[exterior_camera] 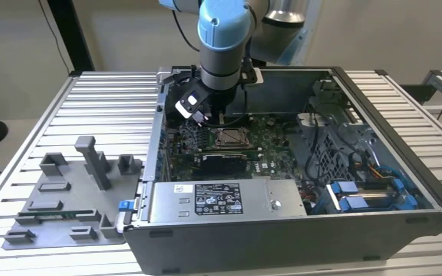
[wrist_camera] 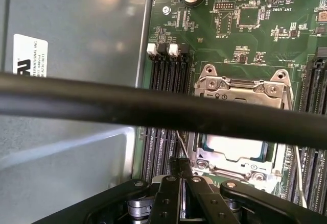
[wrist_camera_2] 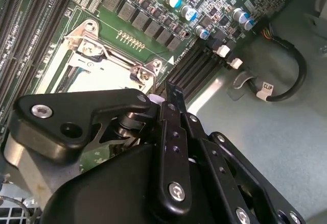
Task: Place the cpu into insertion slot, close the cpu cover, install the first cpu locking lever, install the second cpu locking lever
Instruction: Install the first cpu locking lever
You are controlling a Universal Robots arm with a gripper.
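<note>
Though square, cpu flat, face-up.

arm upright, jaws together

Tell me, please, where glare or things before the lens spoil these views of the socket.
First wrist view: glare spots on the grey case wall, and a black cable crosses before the cpu cover. Second wrist view: the hand hides part of the insertion slot. Exterior view: light is even.
</note>
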